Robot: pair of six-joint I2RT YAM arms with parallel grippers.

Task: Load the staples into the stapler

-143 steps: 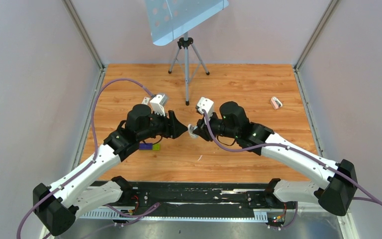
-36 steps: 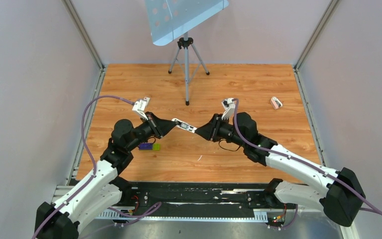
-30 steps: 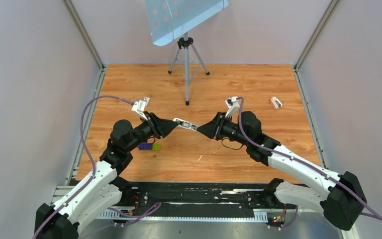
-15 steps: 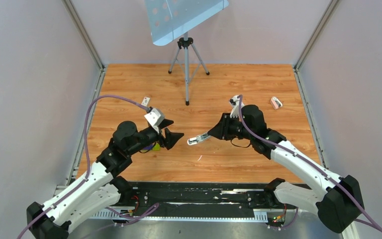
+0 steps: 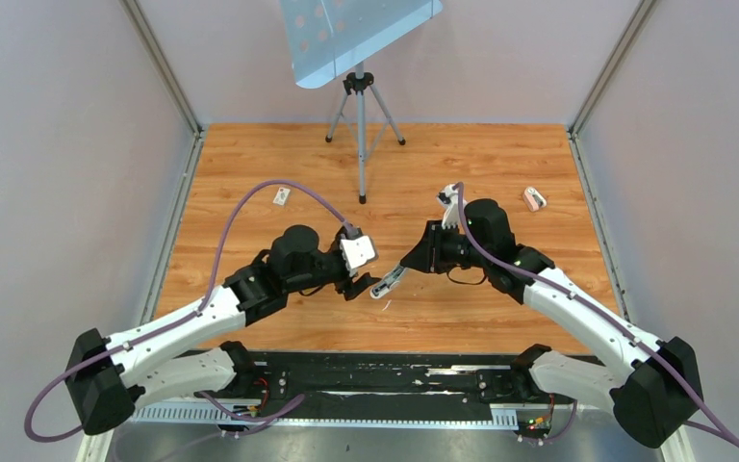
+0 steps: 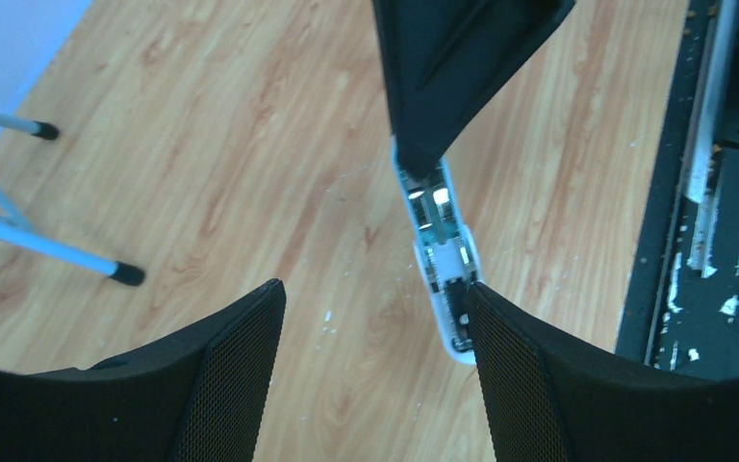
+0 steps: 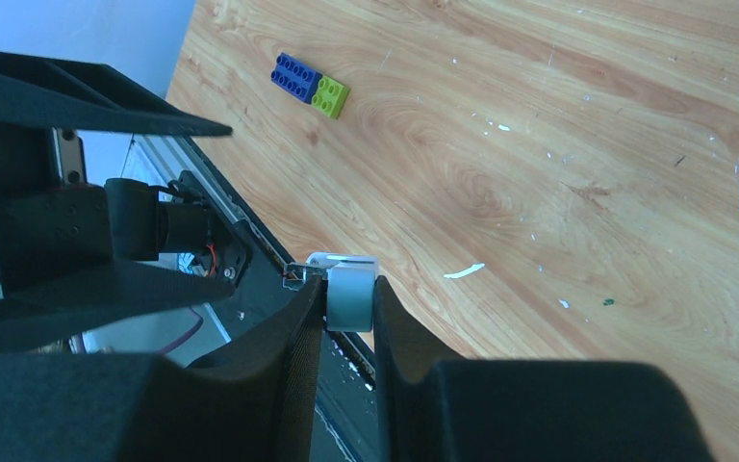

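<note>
The stapler (image 5: 385, 282) is a small pale, elongated thing with silver parts. My right gripper (image 5: 412, 263) is shut on one end of it and holds it above the wooden floor, tip pointing near-left. In the right wrist view the stapler (image 7: 350, 296) sits pinched between the fingers of the right gripper (image 7: 349, 310). My left gripper (image 5: 359, 280) is open right beside the free tip. In the left wrist view the stapler (image 6: 441, 274) hangs open side up, showing its inner channel. Its tip is close to the inner edge of the right finger (image 6: 524, 385) of the left gripper (image 6: 375, 375). No staples are seen.
A blue-and-green block (image 7: 310, 84) lies on the floor, hidden under the left arm in the top view. A flat white card (image 5: 281, 195) lies at back left and a small pink-and-white item (image 5: 534, 198) at back right. A tripod (image 5: 361, 125) stands at the back. The black rail (image 5: 366, 371) runs along the near edge.
My left gripper let go of the stapler, turned and now stands open at its tip. My right gripper kept the stapler and tilted it down to the near-left.
</note>
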